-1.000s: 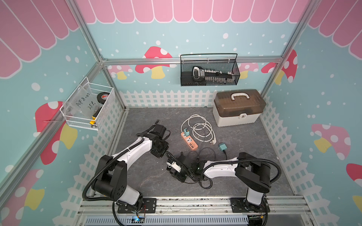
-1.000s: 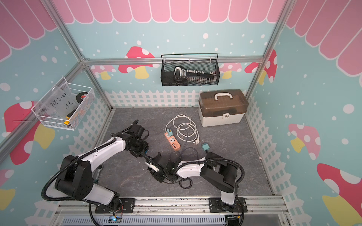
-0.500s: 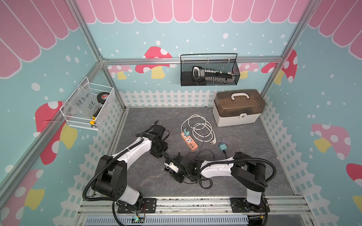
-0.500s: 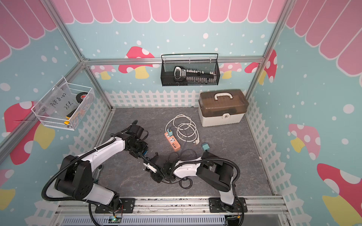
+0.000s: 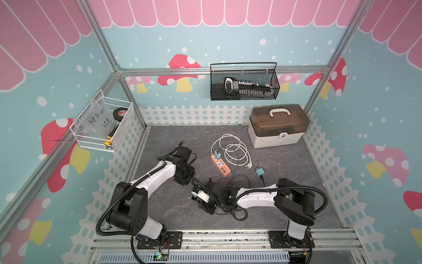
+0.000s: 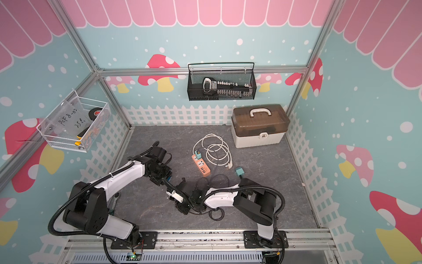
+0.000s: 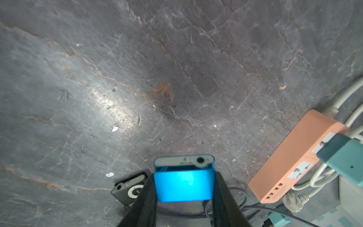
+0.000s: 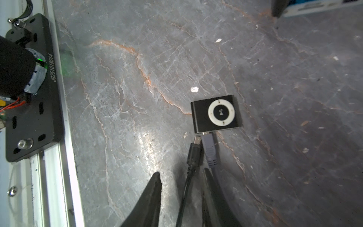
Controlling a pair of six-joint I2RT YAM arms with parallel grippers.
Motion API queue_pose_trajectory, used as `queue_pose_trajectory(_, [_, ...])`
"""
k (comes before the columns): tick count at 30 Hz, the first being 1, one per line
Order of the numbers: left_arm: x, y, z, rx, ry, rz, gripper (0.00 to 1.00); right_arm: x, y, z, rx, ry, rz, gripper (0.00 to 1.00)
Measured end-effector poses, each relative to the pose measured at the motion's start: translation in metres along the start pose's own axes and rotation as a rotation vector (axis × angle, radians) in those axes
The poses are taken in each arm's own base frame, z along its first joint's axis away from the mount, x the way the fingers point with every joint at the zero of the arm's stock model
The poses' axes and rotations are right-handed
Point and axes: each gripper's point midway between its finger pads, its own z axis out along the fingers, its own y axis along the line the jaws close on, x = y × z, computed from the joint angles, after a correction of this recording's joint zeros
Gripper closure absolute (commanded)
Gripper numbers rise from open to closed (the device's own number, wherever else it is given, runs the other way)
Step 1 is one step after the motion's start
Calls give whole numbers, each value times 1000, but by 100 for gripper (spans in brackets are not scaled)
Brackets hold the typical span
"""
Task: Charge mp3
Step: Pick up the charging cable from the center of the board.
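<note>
The grey worktop [image 5: 173,205] carries the orange power strip [image 5: 220,164] near both arms, handy for charging. The left claw [image 7: 183,177] pinches the blue mp3 [image 7: 182,186] by its sides, leaving 1 edge free, probably for a plug. The right claw [image 8: 181,173] stands spread around the black cable [image 8: 193,153]. Its plug lies just beside the black mp3 [image 8: 216,114], which sits on the worktop with a grey cable [image 8: 210,151] in it.

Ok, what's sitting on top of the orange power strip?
A teal adapter is plugged into the power strip at the end where its white cable comes out. The next socket is bare. The socket under the adapter is covered, so its prongs can't be seen.
</note>
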Motion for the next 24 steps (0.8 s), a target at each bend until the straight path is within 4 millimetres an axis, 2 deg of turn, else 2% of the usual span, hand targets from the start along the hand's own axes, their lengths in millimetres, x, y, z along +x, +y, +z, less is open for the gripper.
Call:
queue_pose_trajectory(6, [0, 1, 0, -1, 3, -1, 100, 3, 5, 6, -10, 34, -11, 71])
queue_pose_trajectory(19, [-2, 2, 1, -1, 5, -4, 100, 14, -6, 12, 52, 112, -18, 73])
queue_pose_trajectory(24, [-2, 2, 2, 3, 8, -4, 100, 5, -6, 21, 53, 107, -22, 75])
